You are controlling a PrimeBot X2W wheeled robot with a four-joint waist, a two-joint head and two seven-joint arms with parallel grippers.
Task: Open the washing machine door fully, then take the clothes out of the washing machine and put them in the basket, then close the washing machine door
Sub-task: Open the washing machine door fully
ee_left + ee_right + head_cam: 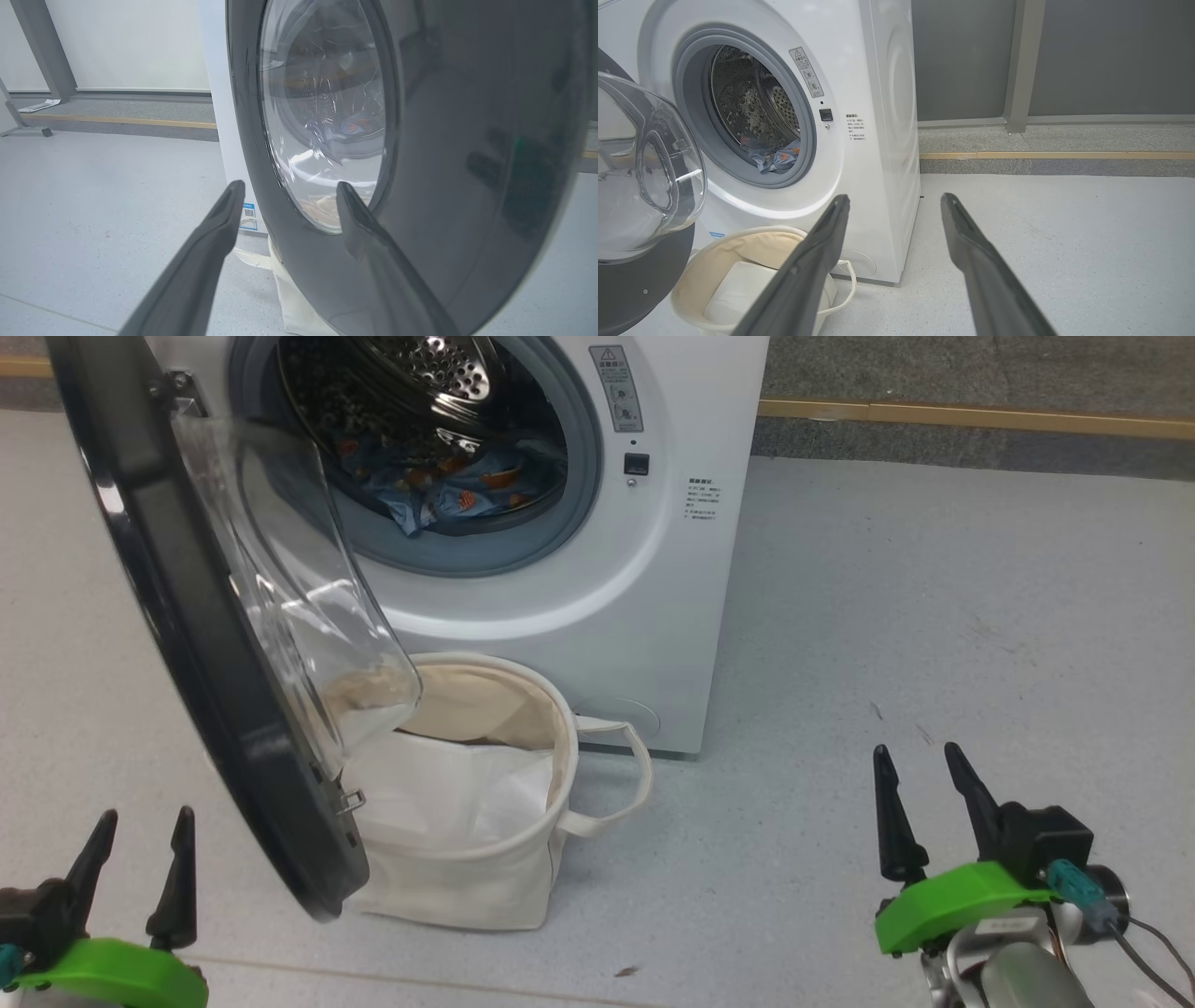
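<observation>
Nearest to us, the left gripper [147, 817] sits low at the left of the head view, its two dark fingers upright and spread wide with nothing between them. The right gripper [916, 751] sits low at the right over bare grey floor [934, 616], its fingers also parted and empty, tilted slightly leftward. From the left wrist we look along those fingers at the outer face of the washing machine door [233, 728]. One finger overlaps the glossy black rim in that view, while the head view shows a strip of floor between fingertips and rim. The door stands swung out to the left, its clear glass bowl bulging toward the machine. Just behind the door's lower edge, the basket [467, 887] stands on the floor against the front of the washing machine [653, 569], with a white sheet [448, 793] inside and one loop handle [625, 784] sticking out to the right. Beyond it, inside the grey gasket [579, 495], the clothes [448, 490] lie at the bottom of the perforated steel drum [439, 373], blue fabric with orange motifs. The right wrist view looks past its open fingers at the machine's front corner.
</observation>
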